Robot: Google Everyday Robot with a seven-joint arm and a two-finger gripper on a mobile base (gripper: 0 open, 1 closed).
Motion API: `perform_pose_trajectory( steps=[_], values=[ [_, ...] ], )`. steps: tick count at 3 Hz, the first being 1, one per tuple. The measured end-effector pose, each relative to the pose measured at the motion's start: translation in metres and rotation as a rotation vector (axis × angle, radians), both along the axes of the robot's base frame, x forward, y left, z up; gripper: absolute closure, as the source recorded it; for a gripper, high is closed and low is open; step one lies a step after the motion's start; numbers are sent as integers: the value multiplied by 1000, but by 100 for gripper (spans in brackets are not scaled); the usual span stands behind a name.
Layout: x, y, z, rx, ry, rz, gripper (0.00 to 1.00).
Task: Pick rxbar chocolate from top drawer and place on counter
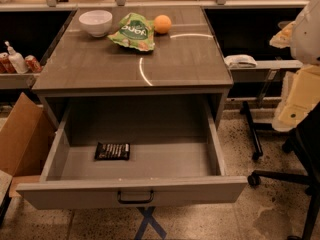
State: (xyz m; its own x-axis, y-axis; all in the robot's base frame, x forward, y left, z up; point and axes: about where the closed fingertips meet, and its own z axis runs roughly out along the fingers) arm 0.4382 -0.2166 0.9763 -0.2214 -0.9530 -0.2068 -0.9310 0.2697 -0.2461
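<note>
The rxbar chocolate (112, 151), a small flat black wrapper with pale lettering, lies flat on the floor of the top drawer (132, 190), left of the middle. The drawer is pulled fully open toward me, and its dark pull handle (135, 198) is on the front panel. The counter (100, 66) is the glossy grey-brown top directly above and behind the drawer. My gripper is partly in view. A white rounded body (309, 31) at the right edge may be part of my arm.
On the far part of the counter stand a white bowl (95, 22), a green snack bag (134, 32) and an orange (162, 23). A cardboard box (20, 134) stands left of the drawer. A black office chair (300, 159) stands on the right.
</note>
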Motion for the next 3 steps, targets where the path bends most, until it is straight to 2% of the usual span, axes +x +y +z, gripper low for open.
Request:
perform_pose_trajectory(
  steps=[1, 3],
  values=[
    [0, 0, -2, 7, -3, -4, 0],
    [-22, 35, -71, 221, 64, 61, 0]
  ],
)
